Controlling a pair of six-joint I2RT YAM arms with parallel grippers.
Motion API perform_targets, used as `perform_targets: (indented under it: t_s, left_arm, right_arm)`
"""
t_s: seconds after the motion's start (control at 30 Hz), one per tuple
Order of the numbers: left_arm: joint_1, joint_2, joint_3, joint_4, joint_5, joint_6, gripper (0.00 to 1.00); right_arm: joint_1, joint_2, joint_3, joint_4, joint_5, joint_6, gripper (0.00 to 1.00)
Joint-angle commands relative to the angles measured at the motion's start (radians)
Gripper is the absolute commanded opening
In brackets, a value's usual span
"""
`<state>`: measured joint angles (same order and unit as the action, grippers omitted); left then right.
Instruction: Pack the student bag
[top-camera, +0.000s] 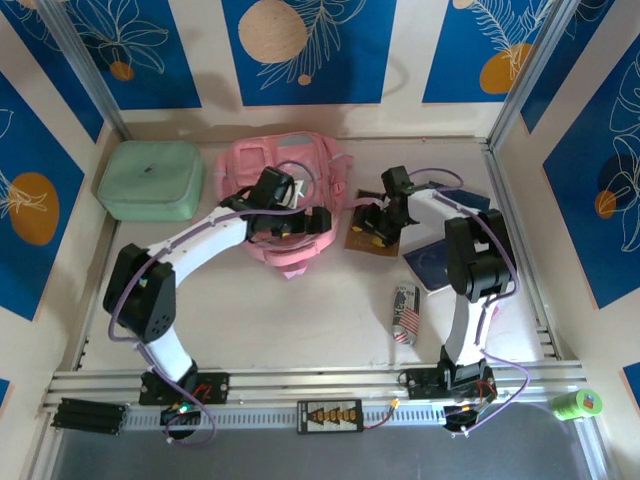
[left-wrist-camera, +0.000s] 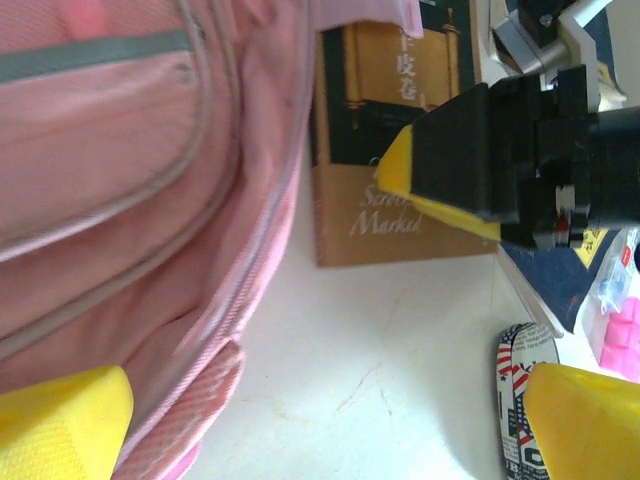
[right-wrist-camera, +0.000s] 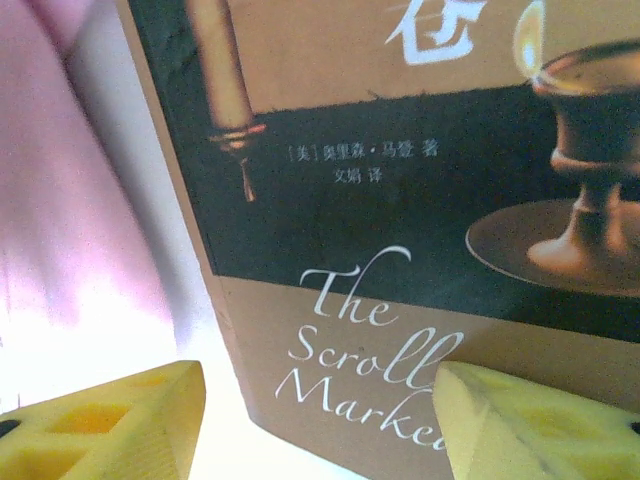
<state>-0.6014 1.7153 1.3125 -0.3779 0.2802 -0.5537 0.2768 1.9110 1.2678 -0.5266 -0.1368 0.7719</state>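
The student bag (top-camera: 290, 175) is a soft pink backpack lying at the back middle of the table, and its zipped pockets fill the left of the left wrist view (left-wrist-camera: 120, 180). My left gripper (top-camera: 277, 216) hovers at the bag's right edge, open (left-wrist-camera: 320, 430), with bare table and the bag's seam between its yellow fingertips (left-wrist-camera: 60, 425). A brown and dark green book (top-camera: 368, 243) (left-wrist-camera: 395, 150) (right-wrist-camera: 400, 200) lies flat just right of the bag. My right gripper (top-camera: 373, 226) (right-wrist-camera: 320, 425) is open low over the book's near left corner, one finger (right-wrist-camera: 530, 420) over the cover, the other beside the edge.
A mint green case (top-camera: 150, 180) sits at the back left. A dark blue notebook (top-camera: 440, 265) lies under the right arm, and a flag-printed pouch (top-camera: 405, 312) (left-wrist-camera: 520, 390) lies in front of it. A green tape roll (top-camera: 578, 404) rests off the table at right.
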Motion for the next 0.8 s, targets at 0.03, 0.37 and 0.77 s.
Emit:
perform_targets:
  t_s: [0.03, 0.37, 0.77]
  left_arm:
    - [-0.033, 0.044, 0.071, 0.008, -0.002, -0.039, 0.96]
    - [-0.074, 0.146, 0.227, -0.060, 0.016, -0.025, 0.86]
    - [-0.225, 0.368, 0.444, -0.227, -0.181, -0.068, 0.64]
  right_arm:
    - [0.035, -0.042, -0.115, -0.042, -0.065, 0.077, 0.63]
    - [-0.082, -0.262, -0.140, -0.030, -0.152, 0.033, 0.63]
    - [-0.191, -0.062, 0.033, -0.174, 0.054, -0.183, 0.47]
